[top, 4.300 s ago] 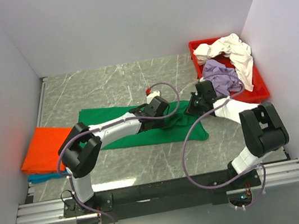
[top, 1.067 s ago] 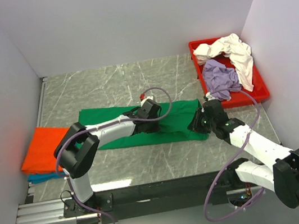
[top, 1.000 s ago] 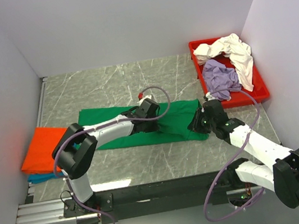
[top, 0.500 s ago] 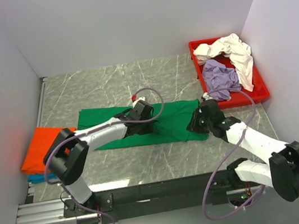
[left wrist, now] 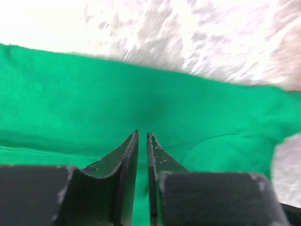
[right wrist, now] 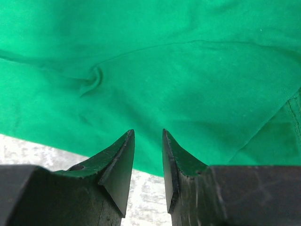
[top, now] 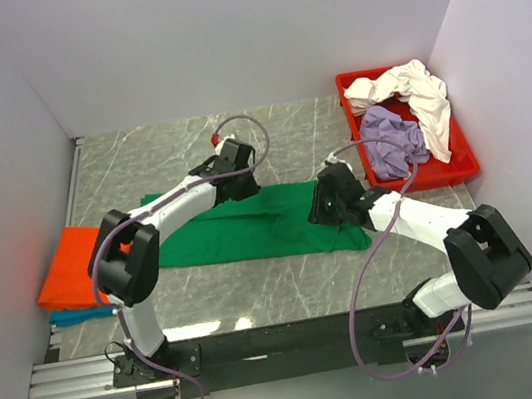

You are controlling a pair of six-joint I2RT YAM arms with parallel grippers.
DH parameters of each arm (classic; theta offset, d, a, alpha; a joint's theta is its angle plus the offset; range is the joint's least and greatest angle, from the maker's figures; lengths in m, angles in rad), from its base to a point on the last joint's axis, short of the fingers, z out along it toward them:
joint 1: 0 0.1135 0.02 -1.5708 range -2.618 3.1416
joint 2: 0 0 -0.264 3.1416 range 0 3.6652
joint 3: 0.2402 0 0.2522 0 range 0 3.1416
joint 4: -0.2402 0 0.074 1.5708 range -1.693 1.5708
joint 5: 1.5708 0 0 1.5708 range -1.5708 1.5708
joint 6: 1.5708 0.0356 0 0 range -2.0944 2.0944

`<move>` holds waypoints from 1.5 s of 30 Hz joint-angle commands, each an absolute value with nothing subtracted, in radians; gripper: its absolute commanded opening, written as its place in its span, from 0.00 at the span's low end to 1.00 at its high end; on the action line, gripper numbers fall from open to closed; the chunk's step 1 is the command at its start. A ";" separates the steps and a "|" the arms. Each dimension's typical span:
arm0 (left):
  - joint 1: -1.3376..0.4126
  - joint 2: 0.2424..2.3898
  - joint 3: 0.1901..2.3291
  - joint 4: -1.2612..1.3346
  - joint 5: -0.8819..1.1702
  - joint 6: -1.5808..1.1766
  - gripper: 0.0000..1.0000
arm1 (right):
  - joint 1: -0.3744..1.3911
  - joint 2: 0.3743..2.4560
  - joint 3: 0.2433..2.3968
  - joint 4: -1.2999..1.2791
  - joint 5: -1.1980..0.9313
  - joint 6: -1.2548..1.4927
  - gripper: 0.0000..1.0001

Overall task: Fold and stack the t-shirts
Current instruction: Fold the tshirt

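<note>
Grey marble table: green t-shirt, teal t-shirt, red tray.

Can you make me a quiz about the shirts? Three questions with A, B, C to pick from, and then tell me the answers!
1. Where is the lavender t-shirt?
A. In the red tray
B. Hanging on the wall
C. Under the table

2. How many t-shirts are in the red tray?
A. One
B. Two
C. Four

3. How is the green t-shirt lying?
A. Rolled into a ball
B. Lifted up in the air
C. Spread out on the table

Answers:
1. A, because it sits crumpled inside the tray at the far right.
2. B, because only the lavender one and the cream-white t-shirt are in there.
3. C, because it lies spread out between the two arms, and both wrist views show it flat under the fingers.
</note>
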State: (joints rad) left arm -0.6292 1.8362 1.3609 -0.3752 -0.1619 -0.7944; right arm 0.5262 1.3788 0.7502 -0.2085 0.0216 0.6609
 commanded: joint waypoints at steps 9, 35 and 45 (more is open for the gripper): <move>-0.630 1.853 1.117 -0.313 -0.161 -0.833 0.12 | 0.537 1.408 0.726 -0.163 0.080 0.664 0.40; -0.589 1.569 0.733 -0.287 -0.255 -0.960 0.03 | 0.495 1.698 0.957 -0.346 0.161 0.618 0.53; -0.762 1.462 0.614 -0.288 -0.227 -1.192 0.09 | 0.489 2.020 1.361 -0.552 0.202 0.488 0.52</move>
State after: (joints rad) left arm -0.6846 1.4754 0.6823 -0.2115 -0.2932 -1.0737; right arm 0.4984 1.9141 1.2598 -0.4622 0.1768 0.5480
